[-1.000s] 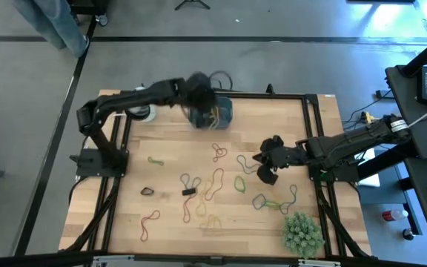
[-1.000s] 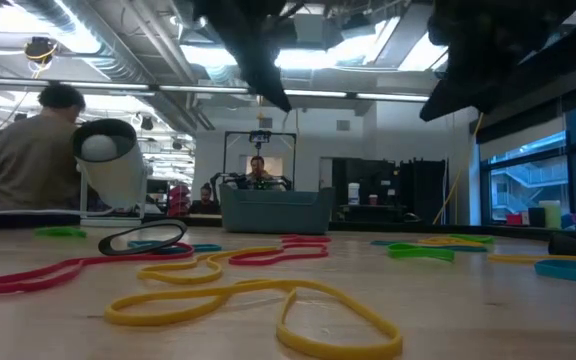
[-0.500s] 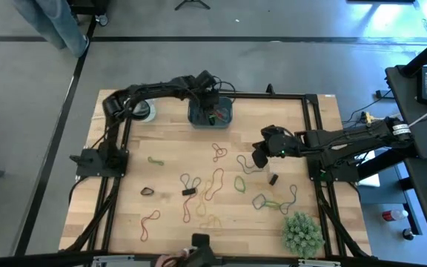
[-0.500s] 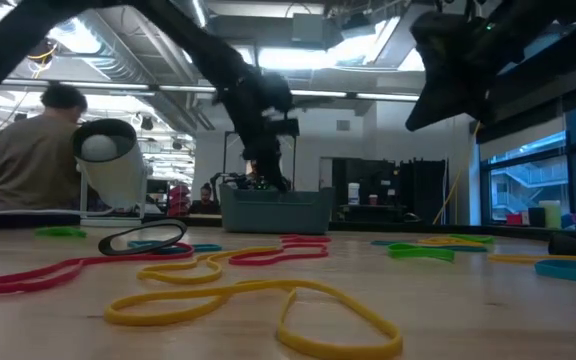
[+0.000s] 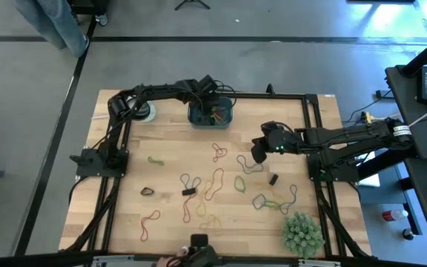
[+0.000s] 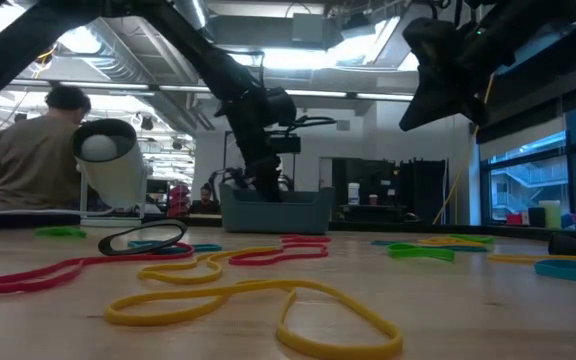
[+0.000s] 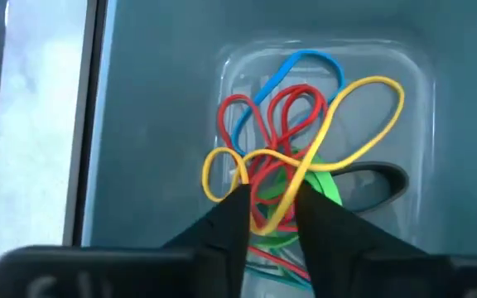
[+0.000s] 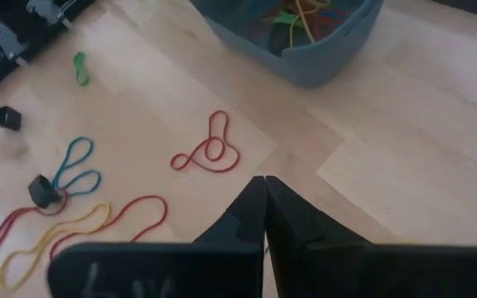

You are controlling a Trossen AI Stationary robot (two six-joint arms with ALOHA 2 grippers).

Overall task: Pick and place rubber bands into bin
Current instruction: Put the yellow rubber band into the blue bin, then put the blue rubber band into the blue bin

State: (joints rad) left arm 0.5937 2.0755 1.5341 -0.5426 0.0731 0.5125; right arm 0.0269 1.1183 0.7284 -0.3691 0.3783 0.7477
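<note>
The left gripper (image 7: 272, 207) hangs over the bin (image 5: 210, 113) at the table's 12 o'clock edge. Its fingers are a little apart, with a yellow band (image 7: 338, 132) draped between them, on a pile of bands. The right gripper (image 8: 265, 207) is pressed together, holding nothing, above a blue band (image 8: 209, 153) near the middle.

High view: overhead, straight down on whole wooden table (image 5: 124, 185). Low view: table height, level, facing room. Left wrist view: close, directly above small teal plastic bin (image 7: 156, 99). Right wrist view: farther back, bin (image 8: 321, 58) ahead of its fingers. All four share the bin.
</note>
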